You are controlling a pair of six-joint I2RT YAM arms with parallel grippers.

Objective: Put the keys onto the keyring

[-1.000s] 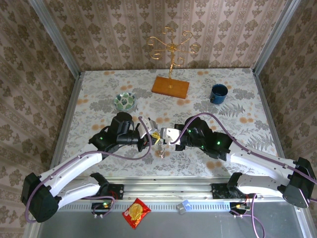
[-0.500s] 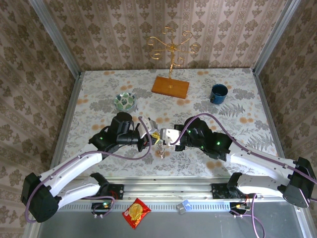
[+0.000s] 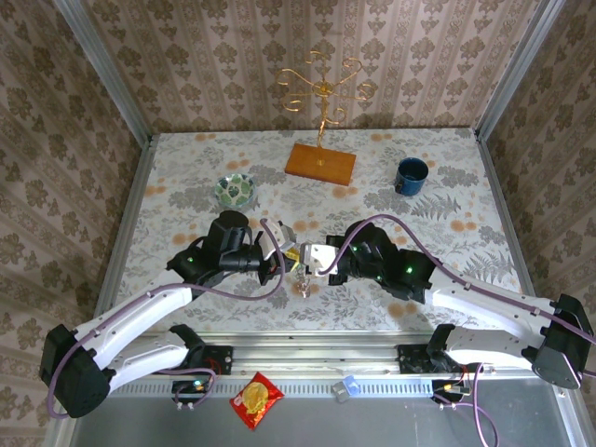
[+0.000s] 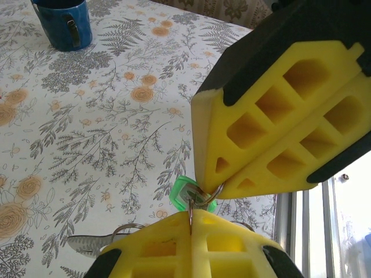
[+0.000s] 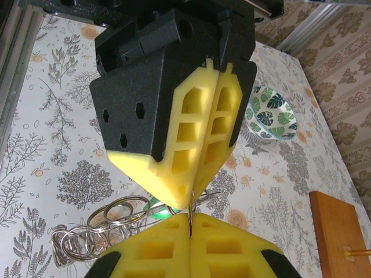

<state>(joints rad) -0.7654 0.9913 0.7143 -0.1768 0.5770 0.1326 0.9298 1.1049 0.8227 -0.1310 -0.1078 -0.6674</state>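
Above the table's near middle, my left gripper (image 3: 290, 251) and right gripper (image 3: 306, 256) meet tip to tip. In the left wrist view my left gripper (image 4: 191, 215) is shut on a thin metal ring seen edge-on. Just above it sits a green-headed key (image 4: 184, 189), and the right gripper's yellow fingers (image 4: 255, 145) pinch a curved wire at that key. In the right wrist view my right gripper (image 5: 190, 225) is shut on a small ring beside the green key (image 5: 155, 204). The keyring (image 5: 107, 219) shows as a bunch of grey loops trailing left; it hangs below the grippers (image 3: 303, 280).
A blue mug (image 3: 411, 175) stands at the back right and a patterned bowl (image 3: 236, 191) at the back left. A wooden base (image 3: 320, 163) with a gold stand sits at the back middle. A red snack packet (image 3: 256, 399) lies off the table's near edge.
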